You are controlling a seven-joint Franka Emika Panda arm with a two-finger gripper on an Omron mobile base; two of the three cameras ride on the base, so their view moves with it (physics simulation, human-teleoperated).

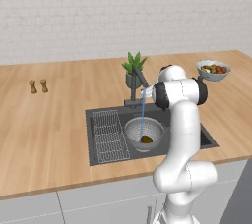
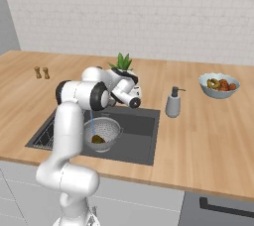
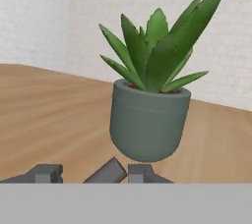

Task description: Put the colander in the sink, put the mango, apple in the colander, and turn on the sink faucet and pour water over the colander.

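The colander point(image 1: 144, 133) sits in the sink point(image 1: 101, 155), right of the wire grid rack point(image 1: 109, 136), toward the middle of the basin, with the mango point(image 1: 146, 139) lying in its bottom; I cannot make out the red apple inside it. A thin blue stream of water point(image 1: 142, 115) falls from the spout of the sink faucet point(image 1: 137, 84) into the colander, so the task looks to be at its last step, the tap already running. The gripper point(image 3: 88, 173) is up at the faucet on the sink's back edge, its dark fingertips point(image 3: 48, 173) rising just in front of the potted plant point(image 3: 149, 105); whether the jaws are apart or clamped on the faucet handle I cannot tell, since the arm hides them in both base views. As I judge it, the next move calls for checking on the apple: if it is not in the colander, the hand must leave the faucet and fetch it. The bench point(image 1: 49, 120) is pale wood; two small shakers point(image 1: 38, 86) stand toward its far left, a soap dispenser point(image 2: 173, 103) at the sink's right edge, a pale fruit bowl point(image 2: 219, 85) toward the far right. Behind runs a white brick wall point(image 1: 98, 12).
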